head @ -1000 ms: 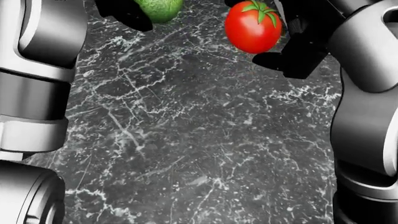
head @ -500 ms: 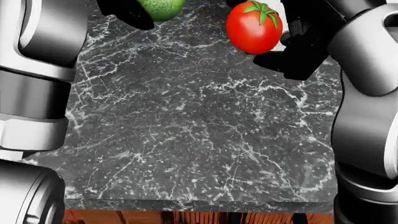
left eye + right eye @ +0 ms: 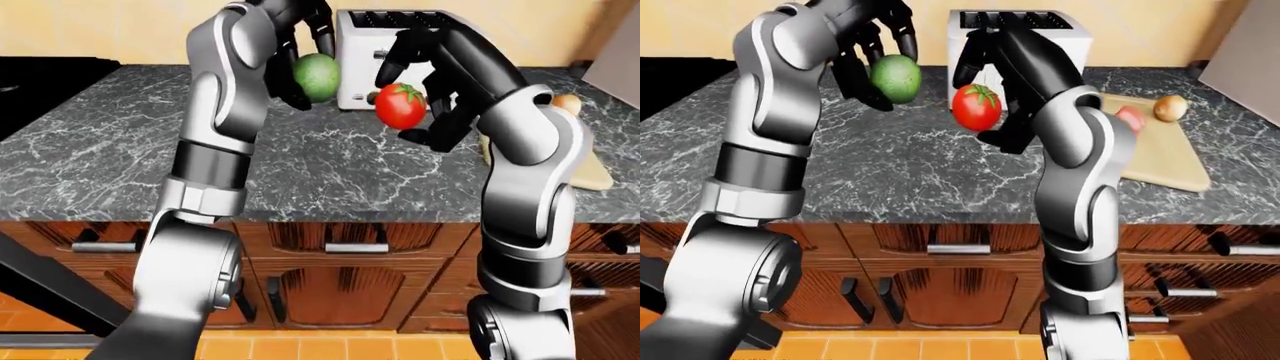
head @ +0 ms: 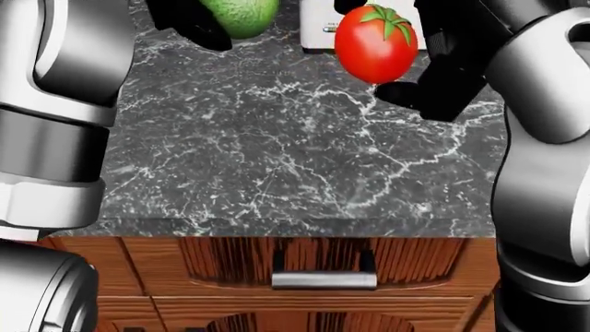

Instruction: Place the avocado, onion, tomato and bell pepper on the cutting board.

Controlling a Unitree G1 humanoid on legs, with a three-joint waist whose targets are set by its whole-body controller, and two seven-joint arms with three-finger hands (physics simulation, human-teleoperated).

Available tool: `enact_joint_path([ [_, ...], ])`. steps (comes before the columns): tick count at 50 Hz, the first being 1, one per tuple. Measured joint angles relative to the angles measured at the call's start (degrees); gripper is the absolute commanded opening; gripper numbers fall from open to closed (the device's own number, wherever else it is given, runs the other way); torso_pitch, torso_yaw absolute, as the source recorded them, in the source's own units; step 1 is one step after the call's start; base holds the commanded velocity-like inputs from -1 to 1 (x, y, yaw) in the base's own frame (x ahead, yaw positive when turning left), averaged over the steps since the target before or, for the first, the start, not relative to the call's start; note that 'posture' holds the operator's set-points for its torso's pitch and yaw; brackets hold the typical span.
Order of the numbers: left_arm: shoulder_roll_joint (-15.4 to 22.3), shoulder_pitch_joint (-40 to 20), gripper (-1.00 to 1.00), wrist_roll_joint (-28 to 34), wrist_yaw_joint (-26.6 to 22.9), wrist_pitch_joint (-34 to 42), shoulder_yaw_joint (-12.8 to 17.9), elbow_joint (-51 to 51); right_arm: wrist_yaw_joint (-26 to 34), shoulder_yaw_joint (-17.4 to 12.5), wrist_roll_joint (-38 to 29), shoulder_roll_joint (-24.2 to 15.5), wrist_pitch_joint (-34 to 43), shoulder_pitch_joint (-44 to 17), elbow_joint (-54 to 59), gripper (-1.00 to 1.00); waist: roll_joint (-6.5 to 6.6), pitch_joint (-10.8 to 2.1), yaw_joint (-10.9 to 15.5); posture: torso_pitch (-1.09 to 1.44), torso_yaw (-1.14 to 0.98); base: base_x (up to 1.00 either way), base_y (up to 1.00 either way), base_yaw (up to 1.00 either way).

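My left hand (image 3: 878,66) is shut on a green avocado (image 3: 896,79), held up above the dark marble counter (image 4: 277,166). To its right, my right hand (image 3: 987,99) is shut on a red tomato (image 3: 977,107) with a green stem, also in the air. In the right-eye view a pale cutting board (image 3: 1162,161) lies on the counter at the right. A brown onion (image 3: 1170,108) rests on it, with a reddish thing (image 3: 1130,118) partly hidden behind my right arm. Both fruits show at the top of the head view.
A white toaster (image 3: 360,45) stands on the counter behind both hands. Wooden drawers with a metal handle (image 4: 324,279) run under the counter edge. A black stove (image 3: 40,75) lies at the far left.
The whole head view has shifted: the counter edge, the drawers and the toaster have come into view. Both hands keep the avocado and tomato at the top.
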Motion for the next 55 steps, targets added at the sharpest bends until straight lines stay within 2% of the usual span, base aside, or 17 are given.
enact_joint_path([
  [4, 0.1, 0.1, -1.00, 0.0, 0.1, -0.1, 0.2, -0.1, -0.1, 0.2, 0.0, 0.2, -0.1, 0.1, 0.0, -1.00, 0.71, 0.09, 0.7, 0.00, 0.00, 0.00, -0.26, 0.00],
  [6, 0.5, 0.5, -1.00, 0.1, 0.2, 0.0, 0.5, -0.1, 0.0, 0.7, 0.2, 0.5, -0.4, 0.3, -0.2, -1.00, -0.79, 0.12, 1.2, 0.00, 0.00, 0.00, -0.26, 0.00],
  [9, 0.8, 1.2, -1.00, 0.5, 0.0, 0.6, 0.9, 0.4, 0.4, 1.5, 0.5, 0.7, -0.6, 0.4, -0.3, -1.00, -1.49, -0.29, 0.9, 0.00, 0.00, 0.00, -0.26, 0.00],
  [12, 0.7, 0.8, -1.00, 0.6, -0.1, 0.8, 0.8, 0.4, 0.4, 1.0, 0.5, 0.5, -0.6, -0.1, -0.2, -1.00, -4.45, -0.73, 0.6, 0.00, 0.00, 0.00, -0.26, 0.00],
  [13, 0.4, 0.7, -1.00, 0.6, 0.0, 0.6, 0.6, 0.0, 0.2, 0.5, 0.4, 0.2, -0.6, -0.1, -0.3, -1.00, -4.42, -0.79, 0.2, 0.00, 0.00, 0.00, -0.26, 0.00],
  [17, -0.6, 0.9, -1.00, -0.2, -0.6, -0.2, -0.7, -0.1, 0.2, -0.7, -0.2, -0.1, 0.3, 0.1, 0.1, -1.00, -3.65, -0.73, -0.4, 0.00, 0.00, 0.00, -0.31, 0.00],
  [23, 0.2, 0.1, -1.00, 0.0, -0.1, -0.2, 0.3, -0.2, 0.0, 0.2, 0.3, 0.1, -0.1, -0.6, -0.3, -1.00, 2.06, 0.22, 0.2, 0.00, 0.00, 0.00, -0.45, 0.00],
  [25, 0.6, 0.7, -1.00, 0.2, 0.0, 0.0, 0.7, -0.4, 0.2, 0.9, 0.4, 0.6, -0.2, 0.0, -0.3, -1.00, 1.20, 0.47, 1.1, 0.00, 0.00, 0.00, -0.45, 0.00],
  [28, 0.8, 1.4, -1.00, 0.5, -0.3, 0.7, 1.0, 0.8, 0.8, 1.8, 0.8, 0.8, -0.3, 0.3, 0.4, -1.00, 1.77, -0.51, 0.9, 0.00, 0.00, 0.00, -0.45, 0.00],
  [32, 0.7, 1.3, -1.00, 0.3, -0.2, 0.4, 0.7, 0.0, 0.2, 0.9, 0.5, 0.6, -0.5, -0.1, -0.5, -1.00, -0.43, -0.48, 0.6, 0.00, 0.00, 0.00, -0.44, 0.00],
  [35, 0.8, 1.2, -1.00, 0.3, 0.0, 0.2, 0.9, -0.4, -0.1, 1.0, 0.5, 0.7, -0.7, -0.2, -0.8, -1.00, -3.20, -0.51, 0.8, 0.00, 0.00, 0.00, -0.45, 0.00],
  [37, 0.4, 0.9, -1.00, 0.4, 0.1, 0.2, 0.8, -0.3, -0.2, 0.7, 0.5, 0.4, -0.8, -0.1, -0.6, -1.00, -5.46, -1.28, 0.4, 0.00, 0.00, 0.00, -0.44, 0.00],
  [41, -0.8, 1.9, -1.00, -0.2, -0.4, -0.5, -0.9, -0.3, -0.2, -0.5, 0.0, 0.1, 0.0, 1.2, 0.1, -1.00, -3.49, -0.55, -0.3, 0.00, 0.00, 0.00, -0.45, 0.00],
  [45, -0.4, 1.8, -1.00, -0.1, -0.7, -0.3, -0.3, -0.2, -0.1, 0.0, 0.1, 0.3, 0.0, 0.9, -0.2, -1.00, -1.03, 0.11, 0.5, 0.00, 0.00, 0.00, -0.44, 0.00],
  [51, 0.0, 1.2, -1.00, 0.2, -0.2, -0.2, 0.2, -0.8, -0.2, 0.2, 0.4, 0.1, -0.4, 0.2, -0.3, -1.00, 1.56, -0.29, 0.7, 0.00, 0.00, 0.00, -0.45, 0.00],
  [53, 0.4, 1.5, -1.00, 0.2, -0.2, -0.2, 0.5, -0.7, -0.2, 0.6, 0.4, 0.6, -0.6, 0.2, -0.4, -1.00, 0.57, -0.27, 1.4, 0.00, 0.00, 0.00, -0.44, 0.00],
  [55, 0.7, 2.2, -1.00, 0.4, -0.3, 0.1, 0.9, 0.0, 0.1, 1.5, 0.8, 0.8, -0.8, 0.5, 0.2, -1.00, 1.29, -0.69, 1.3, 0.00, 0.00, 0.00, -0.45, 0.00],
])
